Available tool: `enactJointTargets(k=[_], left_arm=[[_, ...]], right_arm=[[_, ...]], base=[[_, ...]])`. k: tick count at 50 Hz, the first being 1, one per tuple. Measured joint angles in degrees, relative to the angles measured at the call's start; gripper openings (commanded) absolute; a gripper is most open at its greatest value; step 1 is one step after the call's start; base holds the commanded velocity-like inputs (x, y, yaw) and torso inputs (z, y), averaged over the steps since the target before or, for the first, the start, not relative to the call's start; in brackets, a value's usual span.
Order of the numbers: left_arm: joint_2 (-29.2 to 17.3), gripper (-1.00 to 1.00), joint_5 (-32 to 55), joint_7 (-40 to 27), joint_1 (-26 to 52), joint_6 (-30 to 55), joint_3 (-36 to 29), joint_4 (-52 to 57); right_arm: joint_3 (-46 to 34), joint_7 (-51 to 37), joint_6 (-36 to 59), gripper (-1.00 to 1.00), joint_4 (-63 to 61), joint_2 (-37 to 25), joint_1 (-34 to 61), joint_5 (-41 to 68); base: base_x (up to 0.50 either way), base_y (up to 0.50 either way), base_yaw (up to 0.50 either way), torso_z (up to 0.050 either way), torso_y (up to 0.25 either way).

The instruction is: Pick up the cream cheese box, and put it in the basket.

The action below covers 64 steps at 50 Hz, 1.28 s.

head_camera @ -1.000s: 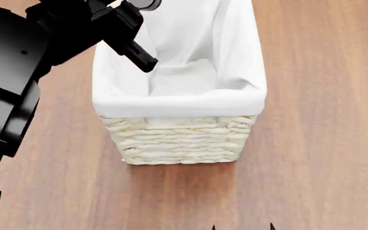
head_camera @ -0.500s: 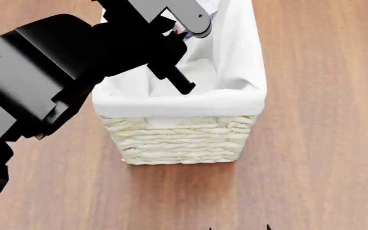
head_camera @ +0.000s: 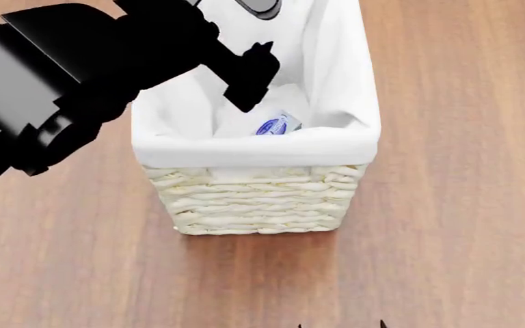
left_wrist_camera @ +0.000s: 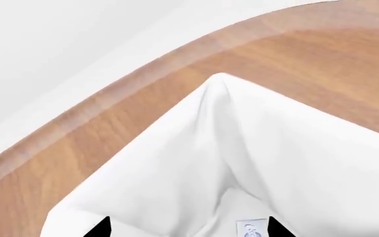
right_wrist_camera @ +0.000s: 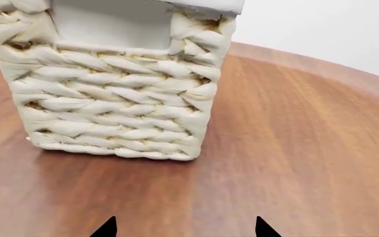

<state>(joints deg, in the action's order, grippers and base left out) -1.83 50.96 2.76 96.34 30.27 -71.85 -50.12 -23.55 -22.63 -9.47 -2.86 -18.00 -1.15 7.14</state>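
Note:
The cream cheese box [head_camera: 276, 125] lies inside the basket [head_camera: 253, 195], against the white liner near its front wall, blue oval logo facing up. In the left wrist view the box [left_wrist_camera: 250, 229] shows on the liner [left_wrist_camera: 295, 163] close to one fingertip, with nothing gripping it. My left gripper [head_camera: 251, 78] hangs over the basket's interior, above the box, open and empty; its gripper midpoint [left_wrist_camera: 189, 228] is over bare cloth. My right gripper [right_wrist_camera: 184, 228] stands open over the wooden table, short of the basket's woven front wall [right_wrist_camera: 117, 108].
The wooden table [head_camera: 463, 205] surrounds the basket, and its curved edge [left_wrist_camera: 77, 118] runs just beyond the basket's far corner. My black left arm [head_camera: 52, 89] covers the basket's left rear part in the head view.
My left arm has stayed over the basket. Half a second ago the box was at the gripper; now it lies in the basket and the fingers stand apart.

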Motion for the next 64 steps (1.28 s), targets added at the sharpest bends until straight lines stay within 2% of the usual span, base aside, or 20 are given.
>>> enactJointTargets(k=[9, 21, 28, 36, 47, 57, 64], left_arm=[[-4.6, 1.00, 4.2, -4.5, 1.1, 1.0, -0.1, 7.7], [-16.4, 1.00, 10.1, -14.3, 0.8, 3.4, 3.0, 28.6], [-22.3, 1.00, 12.3, -18.7, -0.6, 2.9, 5.0, 38.6], [-26.8, 1.00, 13.4, -21.7, -3.3, 0.6, 6.9, 44.9], [-33.5, 1.00, 14.3, -29.1, -7.6, -3.3, 10.0, 57.0], [-39.7, 1.00, 16.5, -43.8, -10.6, -5.5, 14.7, 68.4], [-43.3, 1.00, 18.6, -53.0, -11.8, -6.5, 17.6, 75.6]], right_arm=[[0.0, -0.1, -0.1, 1.00, 0.4, 0.0, 0.3, 0.3], [2.2, -0.9, 0.6, 1.00, -2.7, -1.1, -0.1, 2.8], [4.7, -3.2, 4.5, 1.00, -9.9, -3.1, 0.1, 3.9], [8.6, -7.1, 15.6, 1.00, -23.0, -5.9, 4.1, 6.4], [14.4, -13.2, 37.2, 1.00, -39.3, -8.6, 17.8, 13.6], [19.6, -18.8, 54.6, 1.00, -49.3, -10.0, 31.7, 22.7], [19.4, -28.6, 58.4, 1.00, -53.2, -15.4, 40.3, 34.3]], base=[[0.00, 0.00, 0.00, 0.000, 0.000], [0.00, 0.00, 0.00, 0.000, 0.000], [0.00, 0.00, 0.00, 0.000, 0.000], [0.00, 0.00, 0.00, 0.000, 0.000], [0.00, 0.00, 0.00, 0.000, 0.000], [0.00, 0.00, 0.00, 0.000, 0.000], [0.00, 0.00, 0.00, 0.000, 0.000]])
